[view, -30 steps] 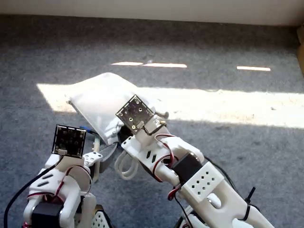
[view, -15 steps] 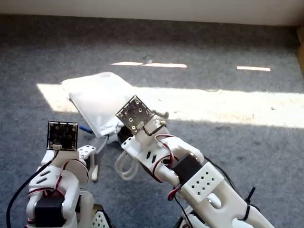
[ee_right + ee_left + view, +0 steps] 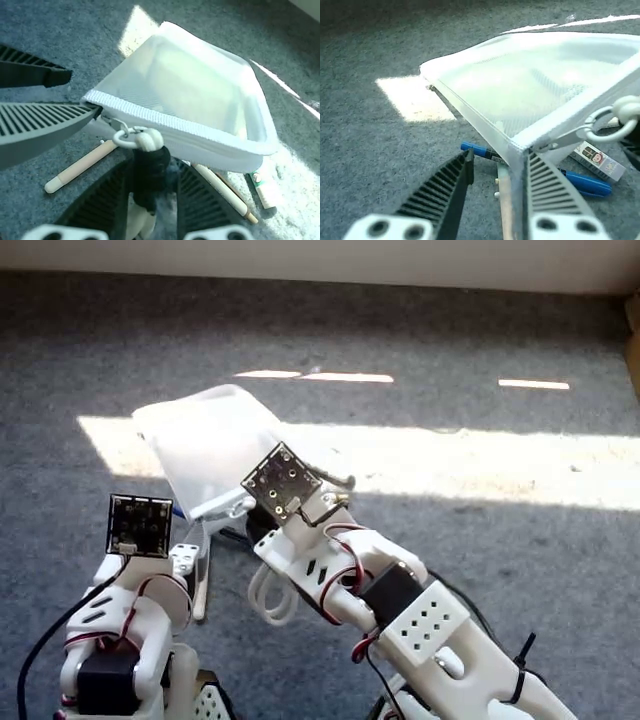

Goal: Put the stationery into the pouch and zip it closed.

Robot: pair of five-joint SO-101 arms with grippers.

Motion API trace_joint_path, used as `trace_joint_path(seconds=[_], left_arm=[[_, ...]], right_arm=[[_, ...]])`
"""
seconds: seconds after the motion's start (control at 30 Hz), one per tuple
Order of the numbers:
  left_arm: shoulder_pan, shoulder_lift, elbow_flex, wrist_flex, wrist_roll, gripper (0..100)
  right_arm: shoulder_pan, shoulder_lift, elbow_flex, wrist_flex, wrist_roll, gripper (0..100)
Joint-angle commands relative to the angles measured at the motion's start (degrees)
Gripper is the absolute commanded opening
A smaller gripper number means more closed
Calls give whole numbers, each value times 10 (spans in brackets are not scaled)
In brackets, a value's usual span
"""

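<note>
The white mesh pouch lies on grey carpet, its near end lifted. My right gripper is shut on the black cord of the zipper pull, just below the ring and white bead. My left gripper is open beside the pouch's near corner, which touches one finger. Under the pouch lie a blue pen, a small printed eraser, two wooden pencils and a green-and-white stick.
Grey carpet spreads all round, with a bright sun patch to the right of the pouch. The two arms stand close together at the near edge, the right arm's body reaching in from the lower right.
The left gripper left the pouch's near edge, drew back to the left, then came forward to the corner. The pouch swung left and its near end rose.
</note>
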State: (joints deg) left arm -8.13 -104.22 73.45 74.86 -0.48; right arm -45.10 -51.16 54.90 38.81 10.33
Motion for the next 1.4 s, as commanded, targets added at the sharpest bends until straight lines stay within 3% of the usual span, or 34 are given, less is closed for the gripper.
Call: trace_joint_path(seconds=[0.0,0.33,0.73,0.9,1.07,1.37], left_arm=[[-10,-5,-2,-13,4,114],[-9,-5,-4,-13,4,7],[-14,-5,-1,-13,4,6],[-14,-5,0,-11,3,38],[-15,-5,27,-12,9,258],[-13,-5,73,-76,29,255]], right_arm=[[7,-21,-4,7,-4,5],[114,-21,-4,32,-6,5],[214,-21,-5,44,-6,5],[202,-22,-9,76,-6,5],[163,-30,-12,124,-4,5],[109,-212,-9,191,-1,5]])
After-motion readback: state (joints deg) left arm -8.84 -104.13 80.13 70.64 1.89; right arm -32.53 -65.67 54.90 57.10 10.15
